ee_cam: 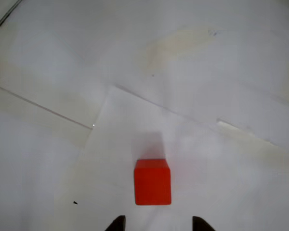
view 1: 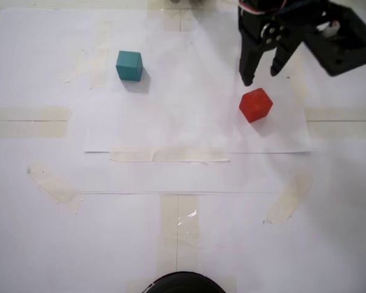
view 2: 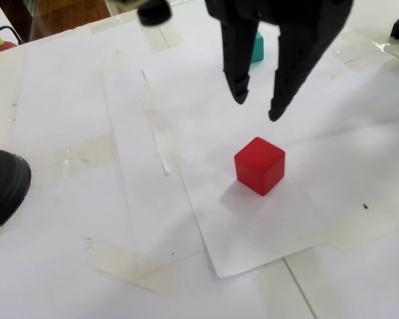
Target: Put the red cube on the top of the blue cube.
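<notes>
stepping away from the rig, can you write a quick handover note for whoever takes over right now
Pincer: open, empty, hovering above the red cube, not touching it.
Red cube: resting on the white paper sheet, on the right side in a fixed view; in the wrist view it sits just ahead of the fingertips.
Blue cube: alone on the paper, far to the left of the red one in that fixed view, nothing on top.
Done: approach only.
Left: lower, grasp the red cube, carry it over, set it on the blue cube.
</notes>
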You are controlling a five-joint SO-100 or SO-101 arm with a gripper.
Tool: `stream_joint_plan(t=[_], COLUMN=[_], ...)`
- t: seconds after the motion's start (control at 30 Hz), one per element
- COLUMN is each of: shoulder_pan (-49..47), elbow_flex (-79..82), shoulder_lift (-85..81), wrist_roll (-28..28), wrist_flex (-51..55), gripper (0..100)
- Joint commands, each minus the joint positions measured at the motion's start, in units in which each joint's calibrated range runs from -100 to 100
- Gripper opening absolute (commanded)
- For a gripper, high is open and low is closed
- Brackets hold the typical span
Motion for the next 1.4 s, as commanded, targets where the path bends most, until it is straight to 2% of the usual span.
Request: stream_joint_plan(t=[0.0,0.27,0.53,1.37], shoulder_pan=[-1.69,-3.28,-2.60,-1.92], elbow_flex=[0.36,7.17,10.80,13.53], shoulder_lift=[-1.24,-1.07,1.24,6.82], wrist_roll=[-0.98,-1.95,-0.15,1.17], wrist_flex=[-1.52,-5.19,-10.57,-16.76], gripper=[26,31,34,32])
